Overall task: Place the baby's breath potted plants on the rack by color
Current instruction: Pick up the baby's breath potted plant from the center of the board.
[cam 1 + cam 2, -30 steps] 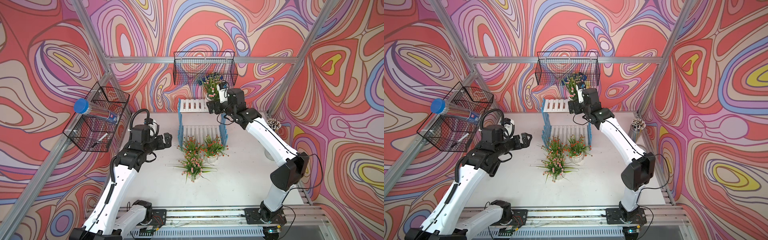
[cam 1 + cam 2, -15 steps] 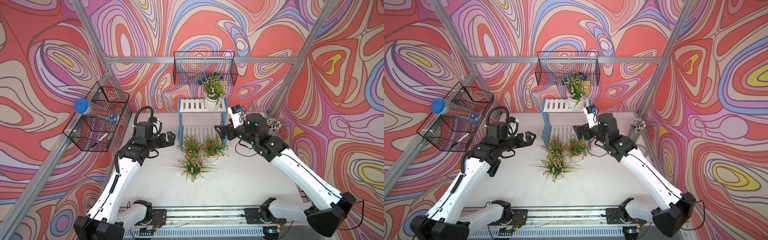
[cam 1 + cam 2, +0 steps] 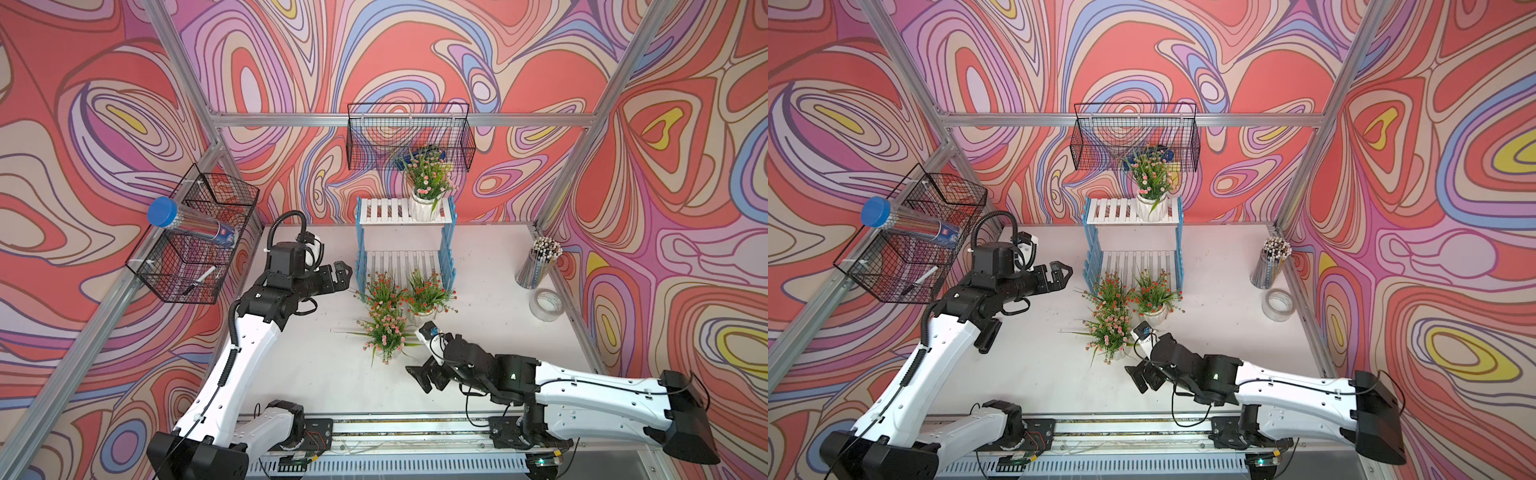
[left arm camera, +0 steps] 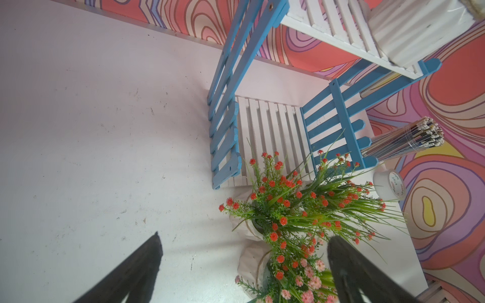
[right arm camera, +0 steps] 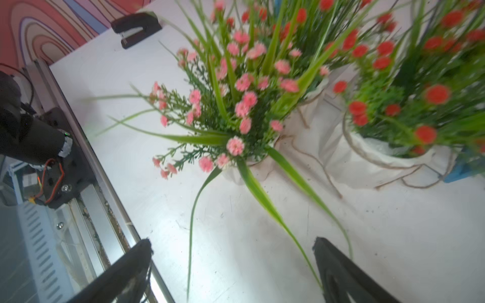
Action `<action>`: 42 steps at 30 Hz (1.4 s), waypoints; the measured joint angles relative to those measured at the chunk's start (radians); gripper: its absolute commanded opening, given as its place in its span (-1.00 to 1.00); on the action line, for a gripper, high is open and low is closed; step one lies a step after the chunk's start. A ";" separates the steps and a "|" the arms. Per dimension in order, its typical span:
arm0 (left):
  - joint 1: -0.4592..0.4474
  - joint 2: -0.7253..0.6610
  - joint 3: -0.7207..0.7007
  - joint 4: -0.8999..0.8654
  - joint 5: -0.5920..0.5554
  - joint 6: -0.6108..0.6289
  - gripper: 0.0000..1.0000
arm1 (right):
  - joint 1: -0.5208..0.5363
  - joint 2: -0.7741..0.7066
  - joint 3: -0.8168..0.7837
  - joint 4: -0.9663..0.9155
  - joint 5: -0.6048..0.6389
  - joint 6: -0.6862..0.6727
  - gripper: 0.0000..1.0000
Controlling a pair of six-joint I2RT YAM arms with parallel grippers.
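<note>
Right pincer (image 3: 420,376), jaws apart and empty, hung low just short of the pink plant (image 3: 384,332) ahead. I judged it bound for the rack (image 3: 386,212) far beyond, beside its pink twin (image 3: 426,178). Blur hid whether it stood straight.

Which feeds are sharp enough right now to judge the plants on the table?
Right wrist view: motion-blurred, red-orange plants worst, the table's pink plant soft. Left wrist view: sharp, though wide-angle skews the rack. Both top views: crisp, evenly lit.
</note>
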 measured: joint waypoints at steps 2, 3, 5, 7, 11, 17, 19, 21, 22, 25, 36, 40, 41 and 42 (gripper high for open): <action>0.000 0.000 0.000 -0.002 0.000 0.000 1.00 | 0.018 0.040 -0.034 0.063 0.019 0.020 0.96; 0.000 -0.001 0.000 -0.004 0.000 0.000 1.00 | 0.019 0.062 -0.055 0.102 0.024 0.030 0.97; 0.000 -0.003 0.000 -0.009 0.000 0.000 1.00 | 0.021 0.109 -0.087 0.173 0.034 0.044 0.97; 0.000 -0.005 0.000 -0.014 -0.001 0.000 1.00 | 0.021 0.167 -0.098 0.241 0.043 0.051 0.97; 0.000 -0.012 0.000 -0.024 -0.009 0.000 0.99 | 0.021 0.284 -0.084 0.368 0.064 0.052 0.97; 0.000 -0.048 0.000 -0.032 -0.040 0.000 0.99 | 0.017 0.435 -0.026 0.487 0.073 0.055 0.97; 0.000 -0.055 0.000 -0.035 -0.046 0.001 0.99 | 0.008 0.445 -0.022 0.502 0.072 0.055 0.97; 0.000 -0.056 0.000 -0.037 -0.047 0.000 1.00 | -0.008 0.445 -0.022 0.514 0.068 0.054 0.97; 0.000 -0.056 0.000 -0.037 -0.047 0.000 0.99 | -0.014 0.445 -0.022 0.521 0.066 0.052 0.97; 0.000 -0.056 -0.005 -0.036 -0.046 0.000 0.99 | -0.029 0.458 -0.018 0.547 0.062 0.046 0.96; 0.000 -0.060 -0.031 -0.037 -0.051 -0.001 1.00 | -0.045 0.563 -0.010 0.670 0.066 0.010 0.97; 0.000 -0.064 -0.035 -0.037 -0.061 -0.016 0.99 | -0.061 0.594 -0.010 0.721 0.073 0.001 0.97; 0.000 -0.068 -0.039 -0.037 -0.065 -0.019 1.00 | -0.067 0.602 -0.010 0.735 0.073 -0.002 0.96; 0.000 -0.071 -0.043 -0.037 -0.068 -0.022 0.99 | -0.073 0.611 -0.010 0.747 0.074 -0.006 0.96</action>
